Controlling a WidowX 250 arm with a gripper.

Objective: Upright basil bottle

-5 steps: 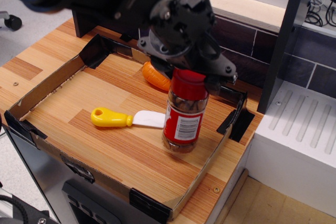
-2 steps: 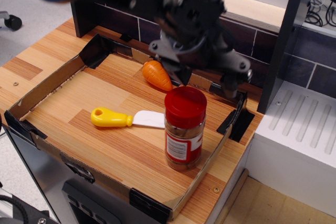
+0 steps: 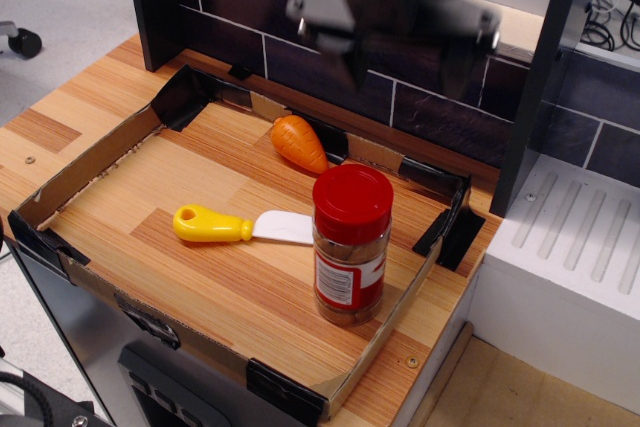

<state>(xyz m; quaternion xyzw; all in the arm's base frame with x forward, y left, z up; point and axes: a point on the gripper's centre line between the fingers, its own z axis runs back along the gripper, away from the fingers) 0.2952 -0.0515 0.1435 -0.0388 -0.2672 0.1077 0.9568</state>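
The basil bottle stands upright, well below the fingers. We judge it light, rigid, slick-sided; grip its red lid. The gripper is blurred, apparently spread and empty.

A toy kitchen: wooden counter, tiled backsplash, white sink.

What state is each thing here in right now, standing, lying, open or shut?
basil bottle: standing upright, red lid on, free of the gripper.
toy carrot: lying on its side by the back wall.
yellow-handled knife: lying flat.
gripper: raised above, blurred, jaws open, holding nothing.
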